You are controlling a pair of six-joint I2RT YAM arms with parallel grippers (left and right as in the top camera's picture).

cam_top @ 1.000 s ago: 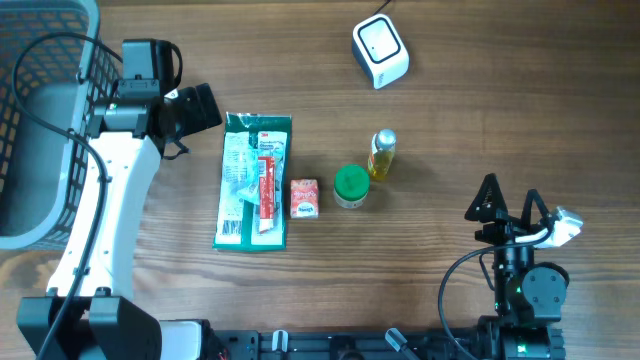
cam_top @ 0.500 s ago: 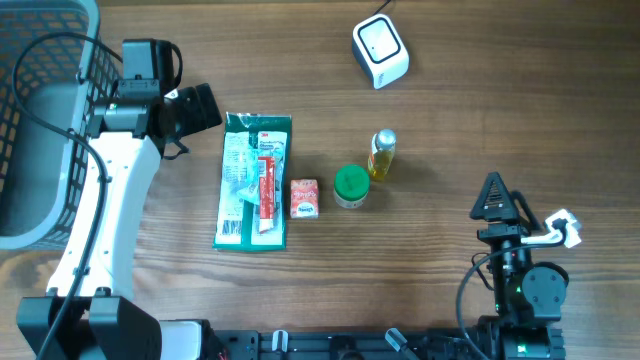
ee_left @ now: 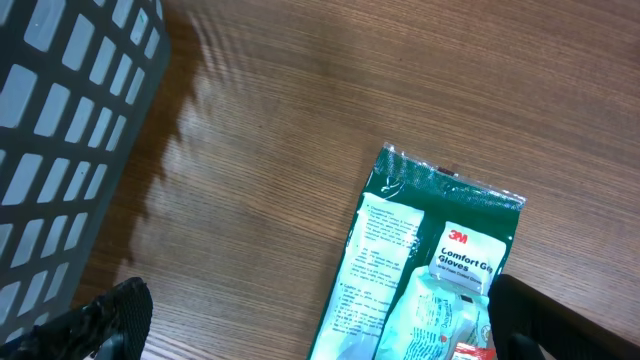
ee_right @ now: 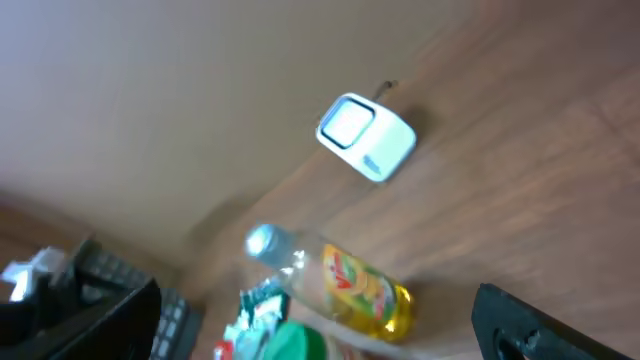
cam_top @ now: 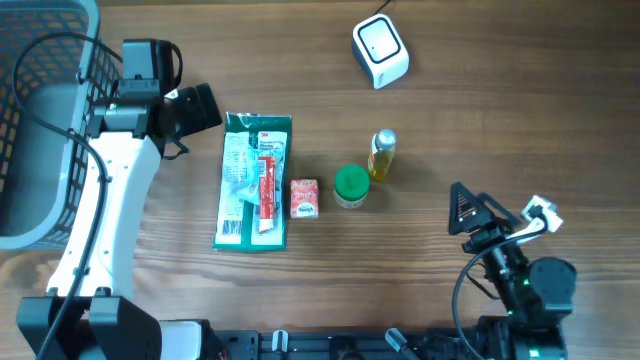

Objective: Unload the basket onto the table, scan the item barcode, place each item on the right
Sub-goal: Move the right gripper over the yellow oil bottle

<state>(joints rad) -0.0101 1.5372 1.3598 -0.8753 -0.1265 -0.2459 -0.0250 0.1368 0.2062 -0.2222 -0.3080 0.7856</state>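
Left gripper (cam_top: 203, 106) hangs beside the gloves pack (cam_top: 254, 180), jaws apart, empty. Box (cam_top: 304, 197), jar (cam_top: 350, 186) and bottle (cam_top: 381, 155) stand mid-table, scanner (cam_top: 380, 52) beyond. Right gripper (cam_top: 466, 211), jaws apart, has swung left toward the bottle. Approach likely starting, nothing scanned.

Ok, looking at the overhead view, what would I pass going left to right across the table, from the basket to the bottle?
basket → gloves packet → small red box → green-lidded jar → yellow bottle
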